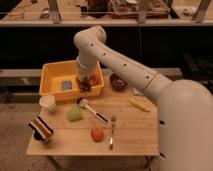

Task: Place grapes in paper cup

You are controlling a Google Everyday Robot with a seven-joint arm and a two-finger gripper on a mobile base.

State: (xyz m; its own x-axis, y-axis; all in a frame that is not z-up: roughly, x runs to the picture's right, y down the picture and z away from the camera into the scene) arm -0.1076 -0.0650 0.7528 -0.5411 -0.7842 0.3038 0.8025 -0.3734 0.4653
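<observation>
1. Your gripper hangs at the end of the arm, which reaches down from above. It sits over the front right part of the yellow bin.
2. The fingers are closed tight around a small dark lump, which looks like the grapes. The cluster hangs just below the fingertips, above the bin's inside and close to its front wall.
3. You cannot tell whether the grapes touch the bin's floor or wall.
4. The paper cup stands upright on the wooden table, just outside the bin's front left corner and well to the camera's left of the gripper.
5. In the bin you can see a blue-grey square and something orange-red right beside the gripper.
6. On the table lie a green sponge, a white-headed brush, a fork, an orange-red round fruit and a yellow piece.
7. The dark maroon bowl is next to the bin on the camera's right, and a striped object is at the table's near left corner.
</observation>
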